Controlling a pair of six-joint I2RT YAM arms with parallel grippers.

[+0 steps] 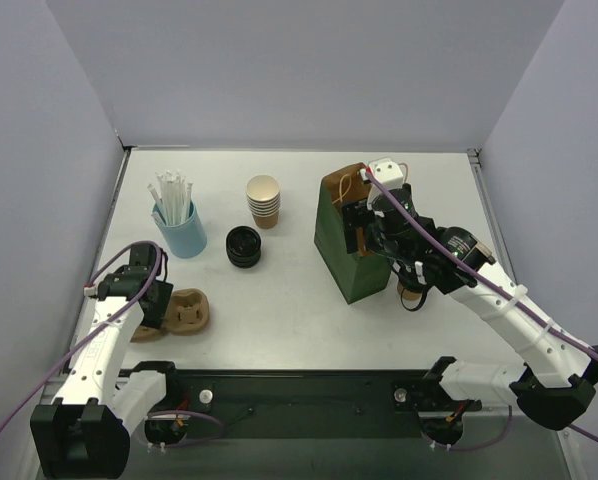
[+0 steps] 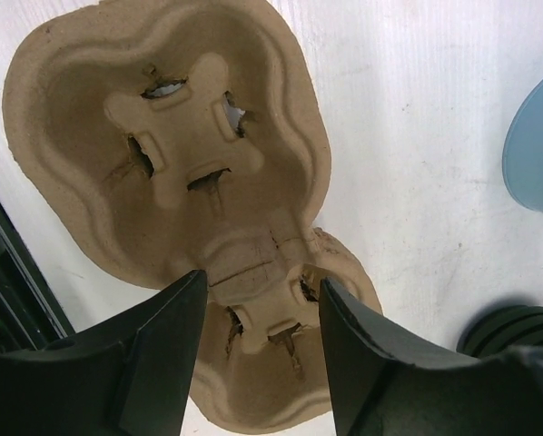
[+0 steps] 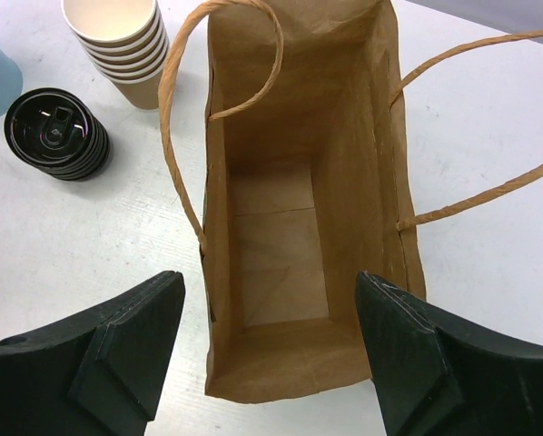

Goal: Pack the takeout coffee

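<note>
With both held open and empty, the left gripper was judged best closed squarely across the ridge of the moulded brown pulp carrier, the right gripper poised over the green-sided paper bag at two o'clock.

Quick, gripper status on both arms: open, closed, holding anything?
Left gripper: open, fingers either side of the cup carrier's narrow middle, holding nothing.
Right gripper: open and empty, above the open paper bag.

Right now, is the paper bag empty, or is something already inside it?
Empty. The right wrist view looks down into the open paper bag and shows only its bare brown bottom, nothing lying on it.
</note>
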